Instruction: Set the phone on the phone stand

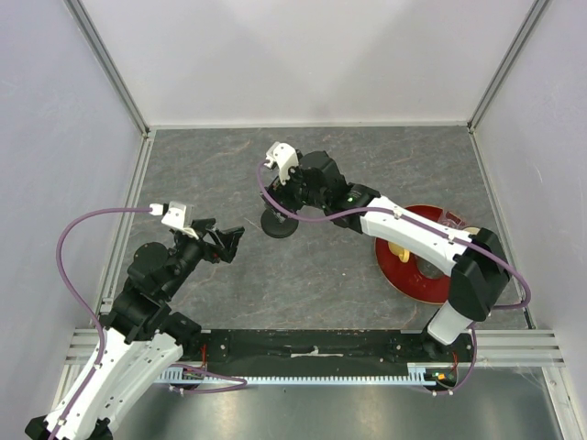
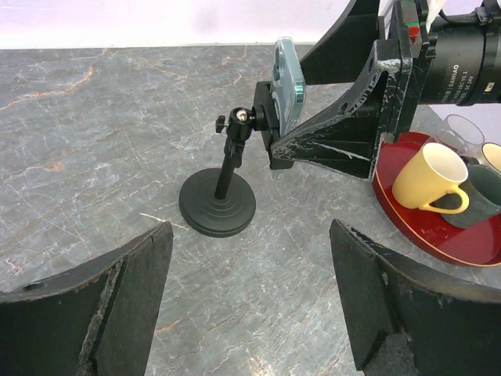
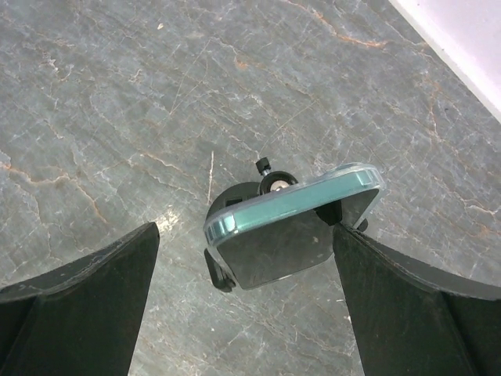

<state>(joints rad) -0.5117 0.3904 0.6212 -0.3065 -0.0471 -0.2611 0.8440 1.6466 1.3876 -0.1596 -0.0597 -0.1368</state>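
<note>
The phone (image 3: pixel 297 231), dark-screened in a clear teal-edged case, sits upright in the clamp on top of the phone stand (image 2: pixel 218 205), whose round black base rests on the grey table. It shows edge-on in the left wrist view (image 2: pixel 284 82). My right gripper (image 3: pixel 245 228) is open, with a finger on each side of the phone. One finger lies close to the phone's edge and the other stands well apart. In the top view it hovers over the stand (image 1: pixel 279 223). My left gripper (image 2: pixel 250 227) is open and empty, high over the table, to the left of the stand (image 1: pixel 231 240).
A red round tray (image 2: pixel 438 235) stands to the right of the stand. It holds a yellow mug (image 2: pixel 427 176), a dark mug (image 2: pixel 481 196) and a clear glass (image 2: pixel 462 129). White walls enclose the table on three sides.
</note>
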